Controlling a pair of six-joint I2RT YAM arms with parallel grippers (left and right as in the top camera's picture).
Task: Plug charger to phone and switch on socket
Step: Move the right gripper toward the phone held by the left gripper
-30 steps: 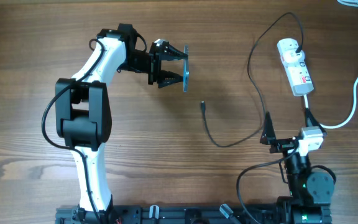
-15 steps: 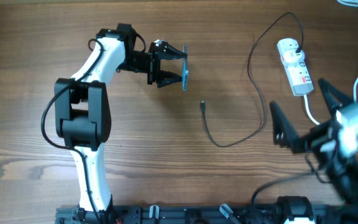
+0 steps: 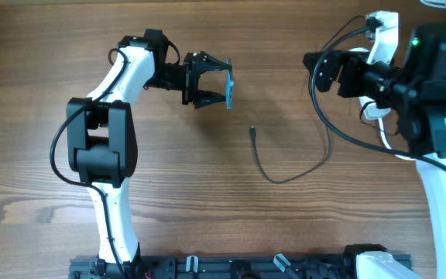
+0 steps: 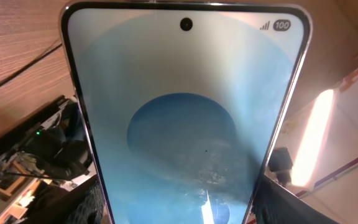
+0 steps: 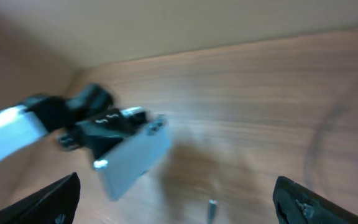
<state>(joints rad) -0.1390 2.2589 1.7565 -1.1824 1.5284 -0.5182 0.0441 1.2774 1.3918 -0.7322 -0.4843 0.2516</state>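
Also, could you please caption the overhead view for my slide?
Left gripper holds the turquoise-screened smartphone edge-on; thin black charger cable lies loose on the wooden table.

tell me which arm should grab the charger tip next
Right: the left gripper is shut on the phone, while the right gripper is open, empty and facing the charger tip, which lies loose.

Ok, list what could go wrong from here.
1. The right gripper hangs open high above the charger cable and could snag it on the way down.
2. The phone is pinched on edge by the left gripper alone; pushing the plug in could tilt or drop it.
3. The plug tip is small and lies flat, so hard to grasp.
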